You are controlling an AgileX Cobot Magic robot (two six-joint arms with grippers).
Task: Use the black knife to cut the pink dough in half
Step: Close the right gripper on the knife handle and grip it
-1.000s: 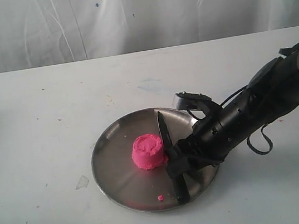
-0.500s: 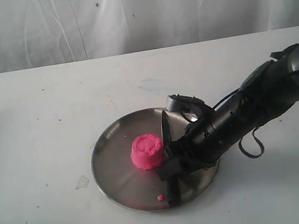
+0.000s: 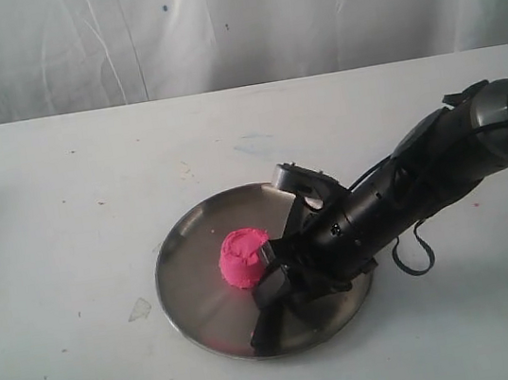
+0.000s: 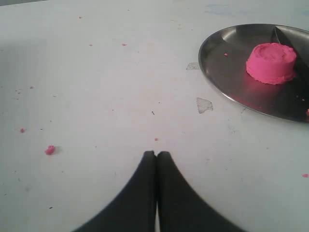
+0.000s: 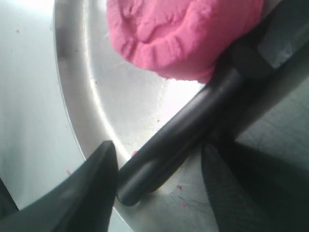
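Right tool: the right tool (image 3: 273,287) reached from the right edge of the bench over the steel plate (image 3: 183,258), low and tilted, with its tip just beside the pink dough (image 3: 243,257).
Right tool state: in the right wrist view its two fingers (image 5: 91,181) stood on either side of the handle of the black knife (image 5: 178,145); they were part open, but whether they pinched it could not be told, as the contact on the far finger was not clear.
Black knife: the handle end stuck out below the right tool toward the front rim of the plate (image 3: 260,328); the blade was mostly hidden behind the tool, so how it met the dough could not be told.
Pink dough: one whole squat lump, uncut, sitting on the plate a little left of the plate's middle; in the right wrist view the knife handle lay right against its side.
Steel plate: round, shiny, lying toward the front edge of the bench (image 3: 64,199), near the middle of its width.
Left tool: the left tool (image 4: 156,155) had its fingers pressed together and empty, over bare bench well apart from the plate.
Crumbs: small pink crumbs (image 4: 49,150) lay scattered on the bench near the left tool.
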